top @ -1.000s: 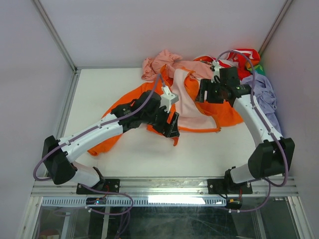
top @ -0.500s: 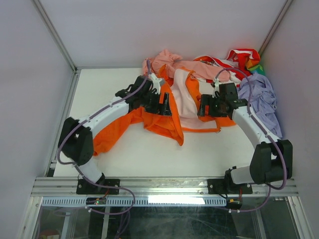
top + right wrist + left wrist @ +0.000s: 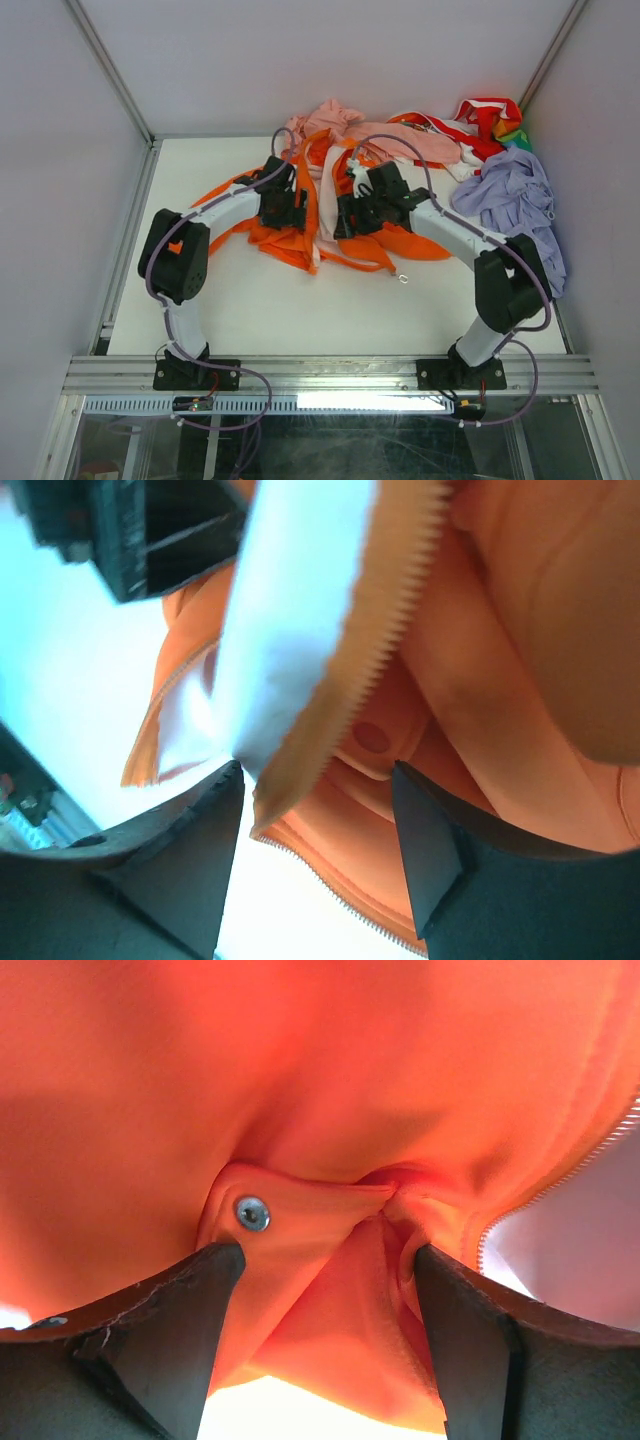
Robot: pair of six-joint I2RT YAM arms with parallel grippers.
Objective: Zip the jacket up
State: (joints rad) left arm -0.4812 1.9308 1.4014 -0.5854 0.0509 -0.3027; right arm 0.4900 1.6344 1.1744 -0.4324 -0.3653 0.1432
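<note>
The orange jacket lies bunched in the middle of the table, with its pale lining showing in folds. My left gripper is on its left part. In the left wrist view the gripper pinches a thick orange fold with a metal snap, and zipper teeth run at the right. My right gripper is close beside the left one. In its wrist view the gripper holds the jacket's front edge, with zipper teeth and white lining above it.
A pale pink garment lies behind the jacket. A lilac garment lies at the right, and a red and white one in the back right corner. A small metal ring lies on the table by the jacket's front hem.
Both grippers have moved: the left one back and to the left, the right one to the left. The jacket has been drawn in and bunched between them.
</note>
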